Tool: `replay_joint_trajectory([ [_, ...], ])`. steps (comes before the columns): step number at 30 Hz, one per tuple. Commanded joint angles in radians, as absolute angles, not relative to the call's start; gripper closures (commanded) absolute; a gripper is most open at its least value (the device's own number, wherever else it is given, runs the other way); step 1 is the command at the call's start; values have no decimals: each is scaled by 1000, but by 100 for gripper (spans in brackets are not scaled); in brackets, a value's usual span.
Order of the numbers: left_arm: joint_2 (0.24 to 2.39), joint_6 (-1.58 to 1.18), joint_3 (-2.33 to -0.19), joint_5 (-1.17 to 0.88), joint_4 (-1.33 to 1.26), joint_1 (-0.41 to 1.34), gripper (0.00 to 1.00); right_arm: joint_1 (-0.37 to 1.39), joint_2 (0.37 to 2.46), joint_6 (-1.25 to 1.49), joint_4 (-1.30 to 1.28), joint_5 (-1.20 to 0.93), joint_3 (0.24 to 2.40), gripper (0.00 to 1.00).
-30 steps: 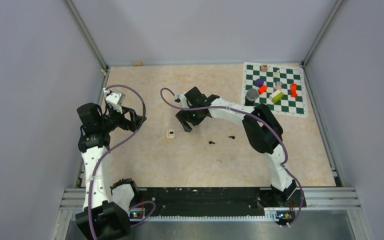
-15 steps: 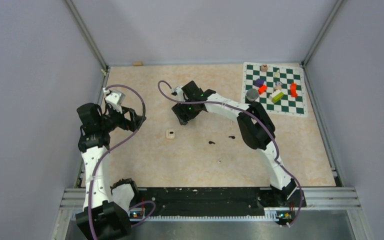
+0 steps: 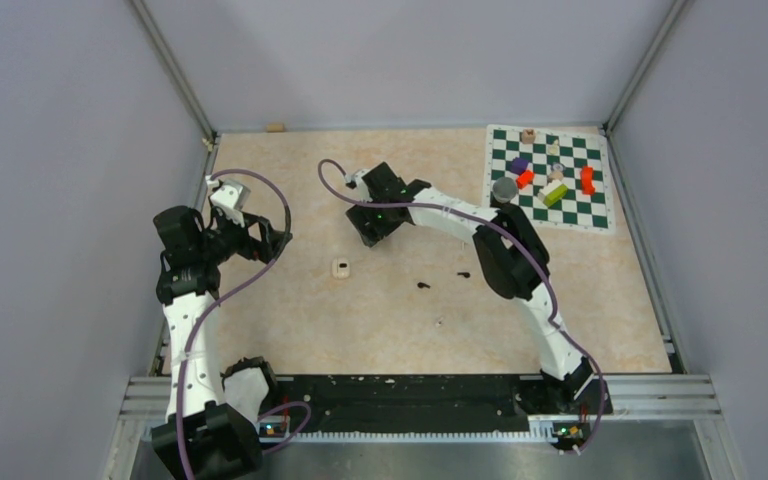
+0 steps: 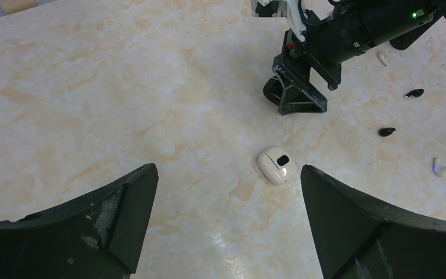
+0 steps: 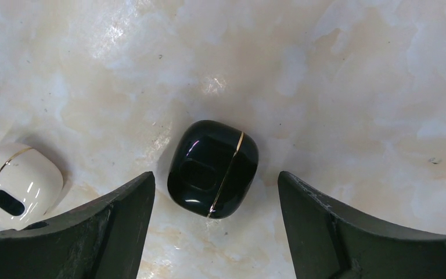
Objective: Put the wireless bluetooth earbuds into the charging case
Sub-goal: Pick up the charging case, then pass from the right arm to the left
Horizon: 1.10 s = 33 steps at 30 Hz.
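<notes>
Seemingly poised to grasp the black charging case (image 5: pixel 213 168) with right gripper (image 5: pixel 213 195), jaws spread either side, not touching. Next, likely: closing squarely on it. Black earbuds (image 4: pixel 387 132) well apart from that case; left gripper (image 4: pixel 227 174) spread wide, idle.

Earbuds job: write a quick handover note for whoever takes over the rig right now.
Left tool: open, empty, aimed toward the white case.
Right tool: open, straddling the black case, not gripping it.
Black earbuds and white earbuds: all four loose on the table, apart from both cases.
Done: nothing inserted.
Left: seat each pair in its case; the black case looks shut.
</notes>
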State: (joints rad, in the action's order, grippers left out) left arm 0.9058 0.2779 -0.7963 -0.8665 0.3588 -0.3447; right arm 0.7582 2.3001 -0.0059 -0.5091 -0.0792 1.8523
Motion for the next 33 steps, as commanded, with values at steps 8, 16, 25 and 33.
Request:
replay_joint_trajectory([
  [8,898,270,-797,-871,318,-351,1,817,2341,82,-544,66,1835,33],
  [16,895,271,-796,-874,317,-351,1,834,2347,64,-542,133,1835,48],
  [25,904,257,-792,-879,300,-350,1,833,2213,-60,-477,136,1758,65],
  [33,1033,281,-928,-809,326,-254,1,800,1828,-303,-427,-17,1531,65],
])
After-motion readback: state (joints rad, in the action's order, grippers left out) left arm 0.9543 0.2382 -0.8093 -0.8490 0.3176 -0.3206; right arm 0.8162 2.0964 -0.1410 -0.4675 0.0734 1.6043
